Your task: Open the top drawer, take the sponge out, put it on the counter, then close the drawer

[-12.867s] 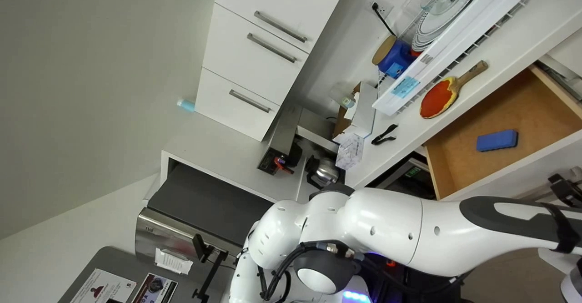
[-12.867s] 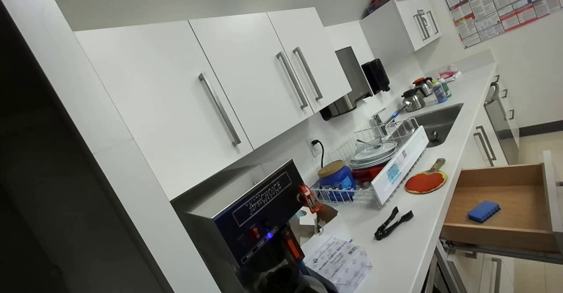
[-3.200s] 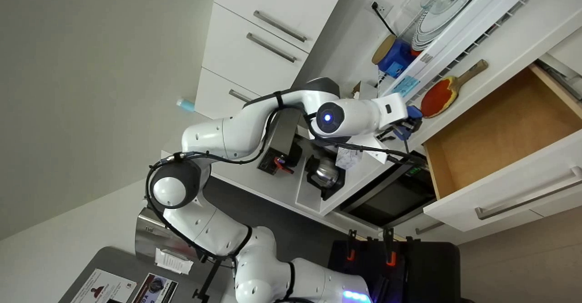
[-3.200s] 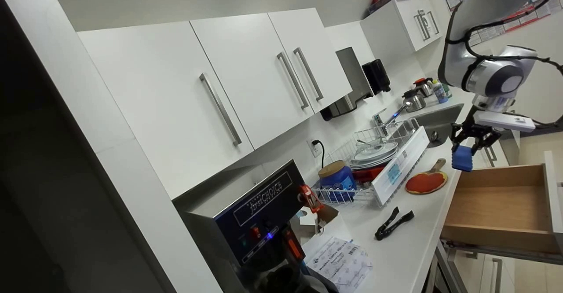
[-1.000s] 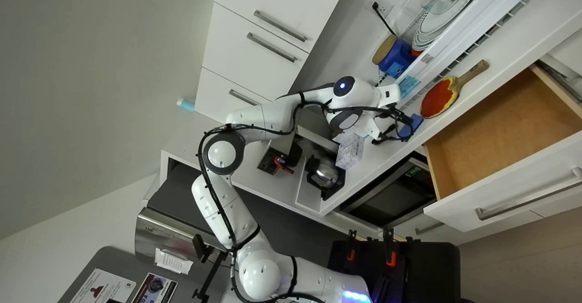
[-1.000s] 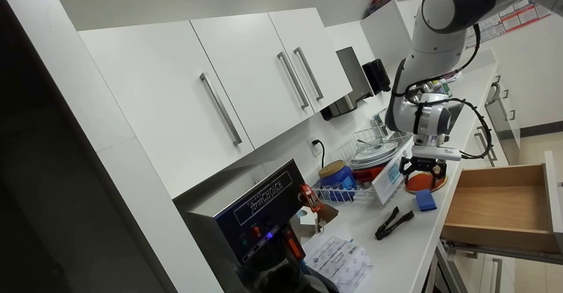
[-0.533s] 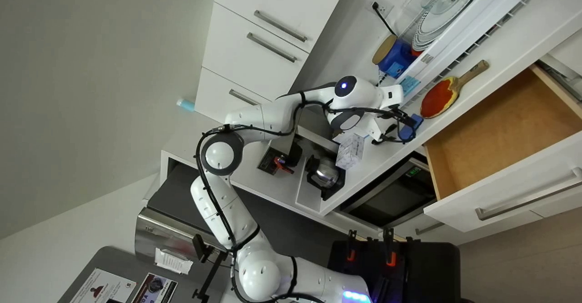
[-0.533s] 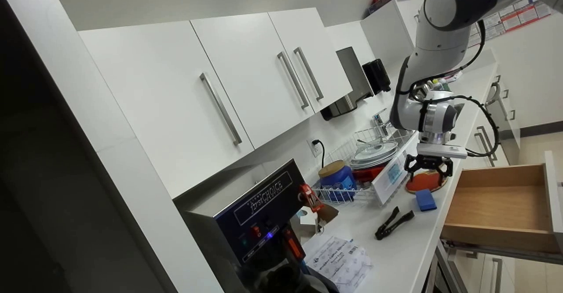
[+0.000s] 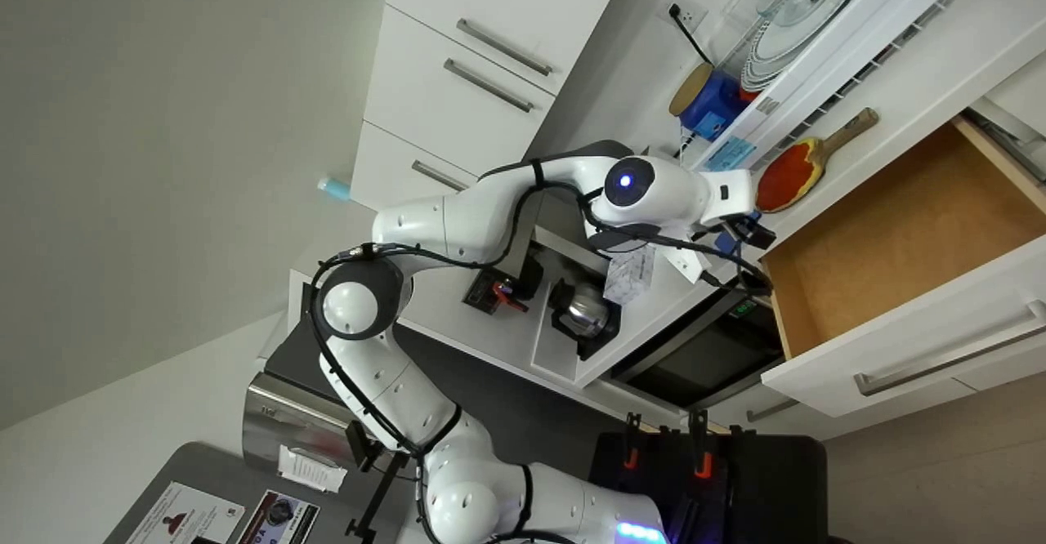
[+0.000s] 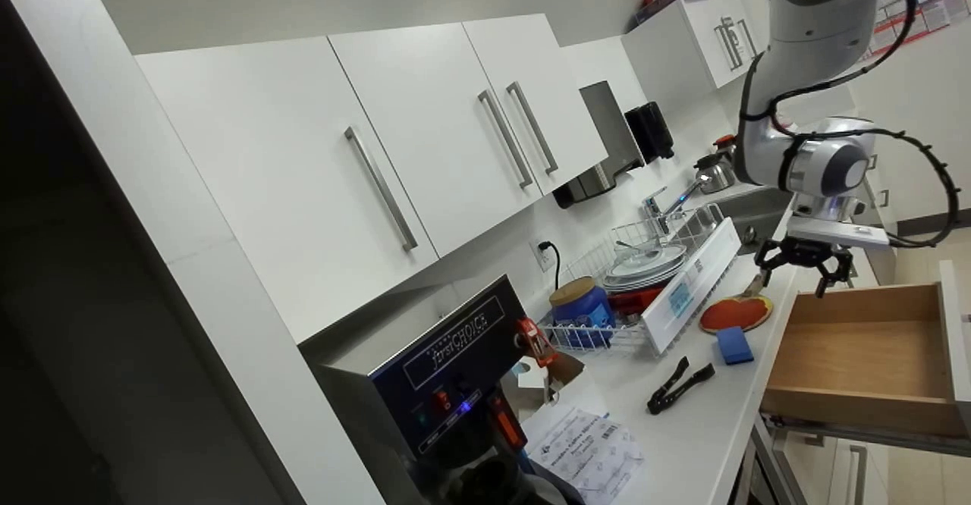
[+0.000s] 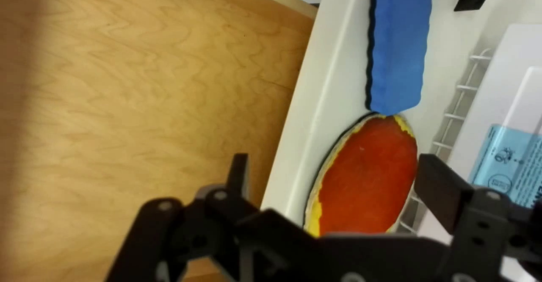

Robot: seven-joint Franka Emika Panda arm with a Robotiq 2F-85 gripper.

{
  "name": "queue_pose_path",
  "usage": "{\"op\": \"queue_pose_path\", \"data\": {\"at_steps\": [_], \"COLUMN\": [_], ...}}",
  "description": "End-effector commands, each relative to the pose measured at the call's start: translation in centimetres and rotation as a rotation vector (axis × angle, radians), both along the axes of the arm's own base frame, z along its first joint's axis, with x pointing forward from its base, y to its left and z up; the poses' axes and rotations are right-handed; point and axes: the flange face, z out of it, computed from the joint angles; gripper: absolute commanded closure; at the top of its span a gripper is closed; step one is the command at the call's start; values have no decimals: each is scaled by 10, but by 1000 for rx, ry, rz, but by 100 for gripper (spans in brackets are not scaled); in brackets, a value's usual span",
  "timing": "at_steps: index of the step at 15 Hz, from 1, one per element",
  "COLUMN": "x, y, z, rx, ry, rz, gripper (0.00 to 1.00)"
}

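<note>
In an exterior view the gripper (image 10: 793, 285) hangs in the air over the right-hand edge of the counter (image 10: 686, 444), jaws well apart with nothing between them. The sponge (image 10: 734, 345) lies on the counter, left of the top drawer (image 10: 868, 353), with the orange paddle (image 10: 734, 314) just on its far side and the tongs (image 10: 670, 397) nearer and to the left. The drawer stands pulled out, so shutting it looks like the step left. In an exterior view the gripper partly hides the sponge — only bits of blue show — while the bar handle (image 9: 952, 359) on the drawer front is in plain sight at the right. I judge that front hard and stiff; a push at its middle should do, with no need to grip the smooth bar. In the wrist view the left jaw is over the drawer's wood, the right one past the paddle. The sponge's near end meets the paddle's rim; whether it rests on it I cannot tell. It should be light, soft, hardly slippery — if it wants shifting, pinch it gently across its narrow width, midway along the long sides
</note>
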Motion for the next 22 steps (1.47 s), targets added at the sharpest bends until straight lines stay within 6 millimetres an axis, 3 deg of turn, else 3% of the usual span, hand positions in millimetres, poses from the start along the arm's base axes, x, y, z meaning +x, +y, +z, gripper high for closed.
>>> {"op": "queue_pose_path", "data": {"at_steps": [1, 6, 7, 9, 13, 18, 22], "x": [-58, -134, -146, -171, -209, -227, -229], "y": [-32, -92, -99, -111, -126, -141, -151], "z": [11, 0, -2, -5, -20, -62, -97], "rx": [80, 198, 218, 251, 284, 249, 253], "ry": [-78, -153, -167, -188, -197, -184, -172], "rz": [-48, -111, -123, -134, -165, -267, -340], "gripper": [0, 0, 25, 32, 65, 100, 100]}}
